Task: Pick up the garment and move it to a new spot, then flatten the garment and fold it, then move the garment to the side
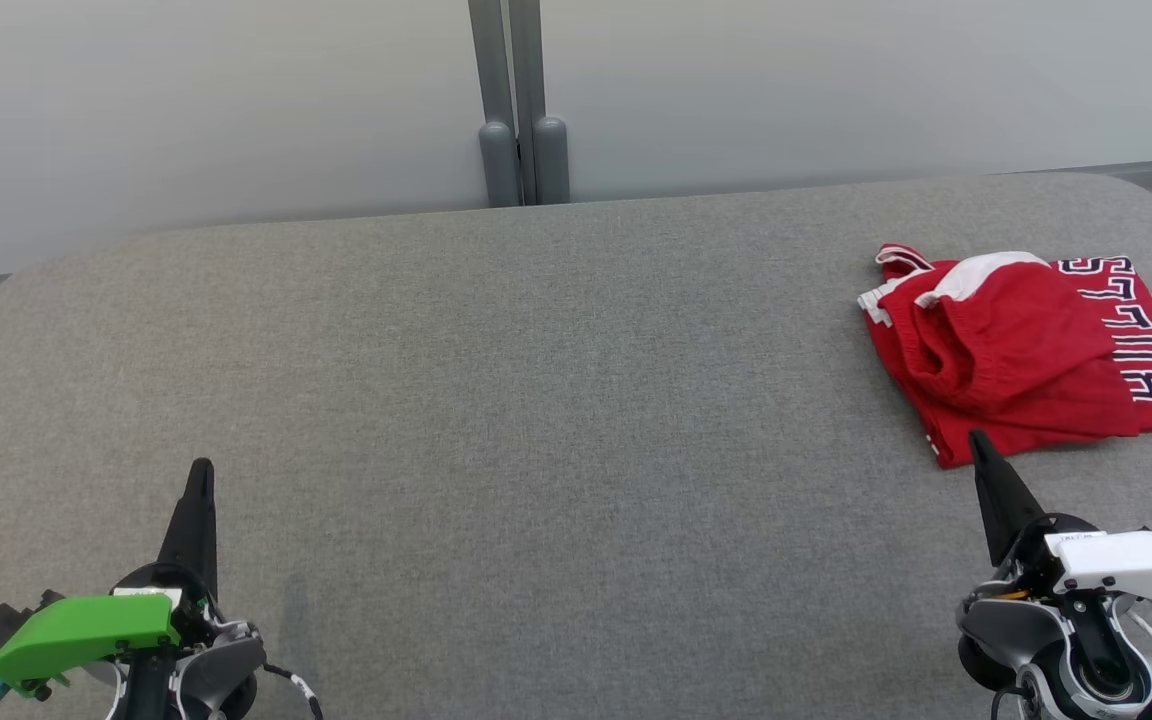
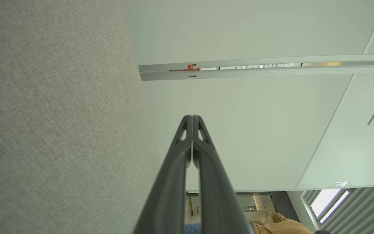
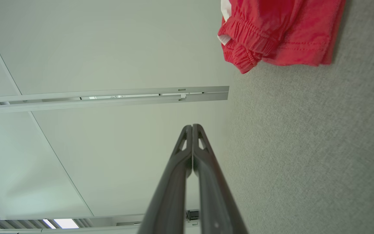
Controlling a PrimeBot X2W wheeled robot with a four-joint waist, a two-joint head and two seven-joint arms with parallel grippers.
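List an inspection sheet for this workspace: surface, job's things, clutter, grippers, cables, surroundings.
Surface: grey fabric-covered table, smooth.
Job's things: red garment with white trim and dark lettering, roughly folded, at the table's far right.
Clutter: nothing seen.
Grippers: left gripper shut, holding nothing; right gripper shut, holding nothing, its tip near the garment's near edge.
Cables: thin cable by the left wrist.
Surroundings: pale panels and a grey post behind the table.

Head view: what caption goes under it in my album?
Red garment lies on the grey surface's right side; left end effector and right end effector shut.
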